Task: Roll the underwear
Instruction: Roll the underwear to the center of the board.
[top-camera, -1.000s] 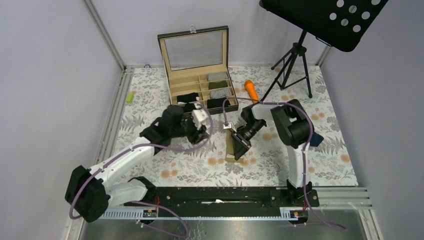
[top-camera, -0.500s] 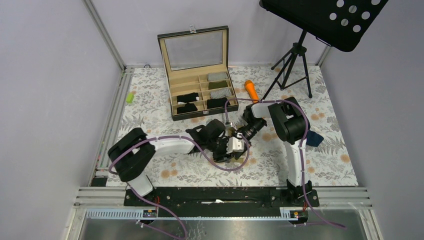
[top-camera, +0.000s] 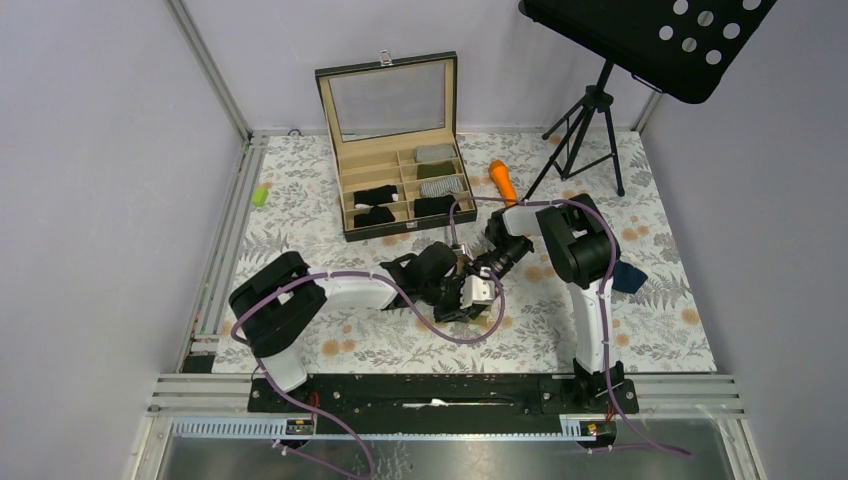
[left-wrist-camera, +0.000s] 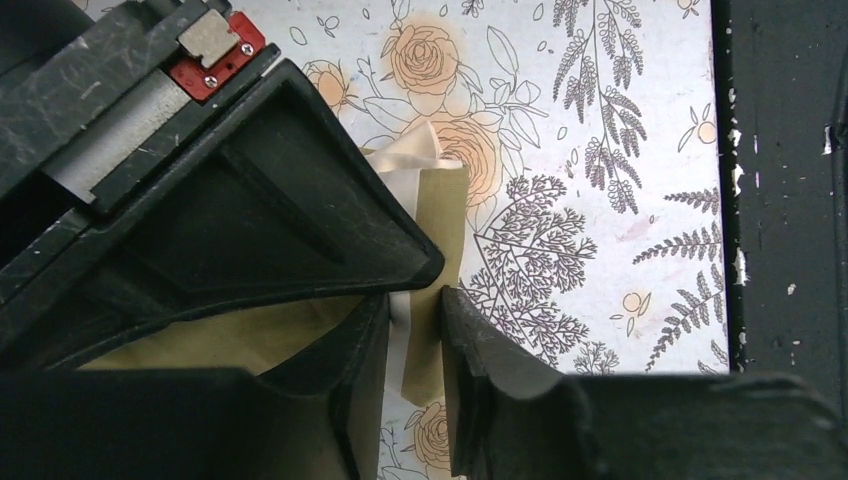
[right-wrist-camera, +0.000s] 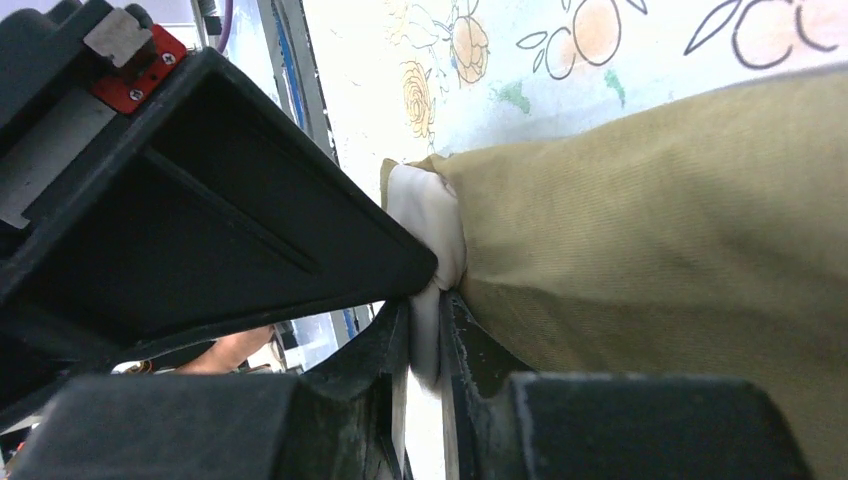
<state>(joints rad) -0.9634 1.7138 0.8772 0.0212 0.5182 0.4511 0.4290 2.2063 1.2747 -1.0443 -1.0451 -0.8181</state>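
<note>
The olive-tan underwear (right-wrist-camera: 650, 230) with its white trim (right-wrist-camera: 428, 215) lies on the flowered table mat, mostly hidden under both grippers in the top view. My right gripper (right-wrist-camera: 425, 312) is shut on the white trim at the garment's corner. My left gripper (left-wrist-camera: 415, 300) meets it from the left, its narrow jaws pinching the olive fabric edge (left-wrist-camera: 447, 225) right beside the right gripper's finger. In the top view the left gripper (top-camera: 470, 297) and right gripper (top-camera: 480, 272) touch at mid-table. A navy underwear (top-camera: 630, 277) lies behind the right arm.
An open wooden organiser box (top-camera: 347, 212) stands at the back with rolled dark and grey pieces in its compartments. An orange carrot-shaped stick (top-camera: 502, 181) lies right of it, a small green cylinder (top-camera: 260, 195) at the far left. A music stand's tripod (top-camera: 585, 130) stands back right.
My left arm has swung from left of centre over to the olive-tan underwear and its jaws have narrowed onto the edge. The right gripper has kept its hold, staying in place.
</note>
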